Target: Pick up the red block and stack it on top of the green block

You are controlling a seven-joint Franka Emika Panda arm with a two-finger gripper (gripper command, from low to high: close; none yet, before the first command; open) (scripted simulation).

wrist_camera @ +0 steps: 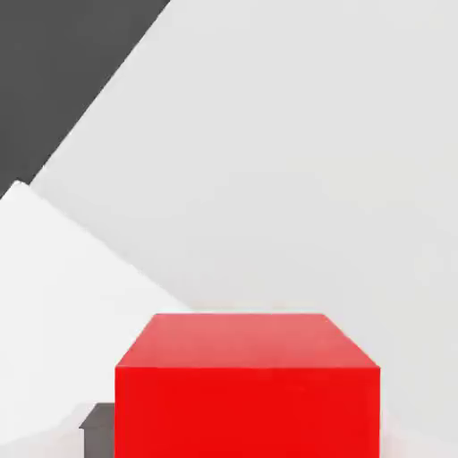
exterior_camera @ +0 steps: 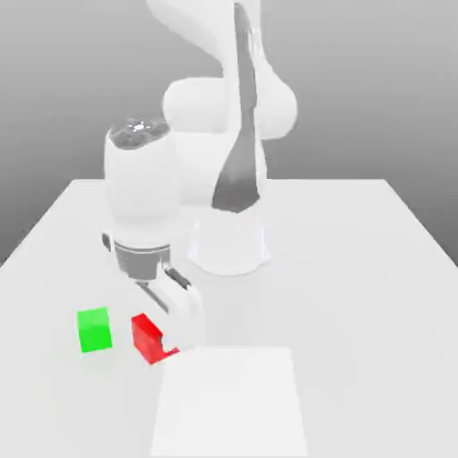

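From the exterior view, my arm (exterior_camera: 139, 192) bends forward over the white table (exterior_camera: 358, 268), with its base (exterior_camera: 228, 246) standing behind. My claw (exterior_camera: 164, 335) hangs at the end of it, pointing down at the table near the front. The red block (exterior_camera: 148, 337) sits in the claw, one pale finger (exterior_camera: 185, 313) pressed along the side of it toward the exterior view's right. The block looks a little tilted, one corner low, and I cannot tell whether it is touching the table or just off it. The green block (exterior_camera: 94, 329) rests flat on the table just beside the red one, toward the exterior view's left, with a narrow strip of bare table between them; the two are not touching. A lighter square patch (exterior_camera: 231, 402) lies on the table in front of the claw, toward the camera.

From the hand view, the red block (wrist_camera: 246, 394) looms close under my wrist, its top face and one side face showing squarely. A dark pad (wrist_camera: 97, 429) of my finger sits tight against one side of it. My claw is closed down narrow on the red block, gripping it by two opposite sides. Beyond the block lies the pale table (wrist_camera: 295, 179), and past its edge a dark backdrop (wrist_camera: 63, 72).
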